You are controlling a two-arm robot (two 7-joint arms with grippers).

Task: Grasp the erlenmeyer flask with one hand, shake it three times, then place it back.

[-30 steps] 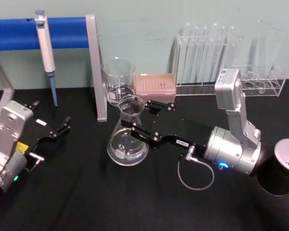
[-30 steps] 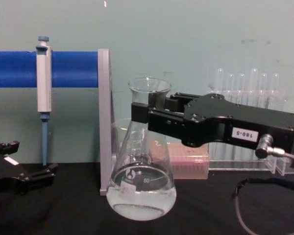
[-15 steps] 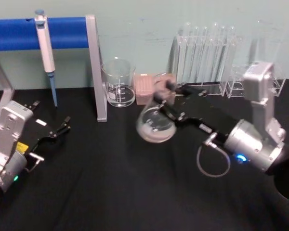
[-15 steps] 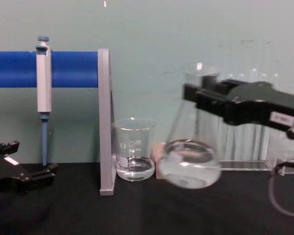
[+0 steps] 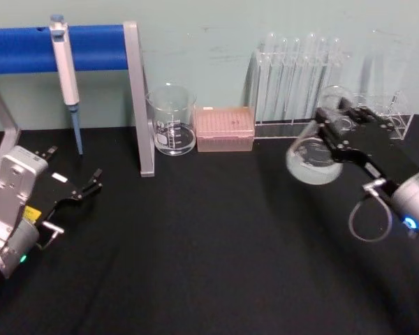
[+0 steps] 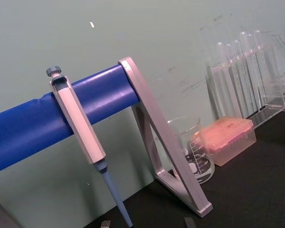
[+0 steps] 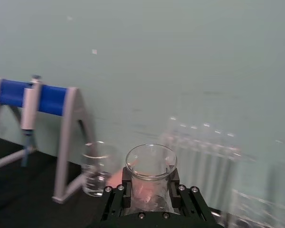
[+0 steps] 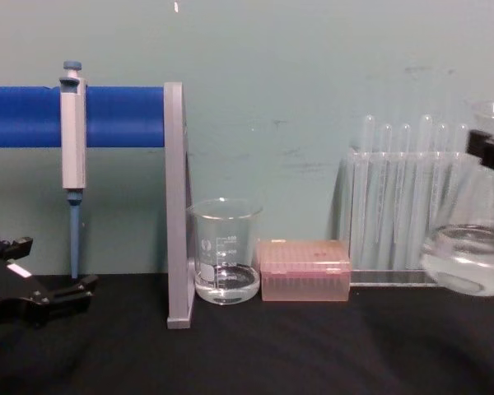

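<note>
Right gripper (image 5: pixel 334 131) clamped on erlenmeyer flask (image 5: pixel 311 160) neck, flask tilted at 3 o'clock; chest view crops its right side. Left gripper (image 5: pixel 89 184) parked at 9 o'clock, jaws apart. Black table (image 5: pixel 209 244) stretches between.

Pale green wall (image 8: pixel 313 74), black tabletop (image 5: pixel 195 244)

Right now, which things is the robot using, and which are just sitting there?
In use: erlenmeyer flask, held tilted; right gripper, shut on its neck.
Just sitting: beaker, pink box, pipette, test tubes, left gripper parked open at left.
</note>
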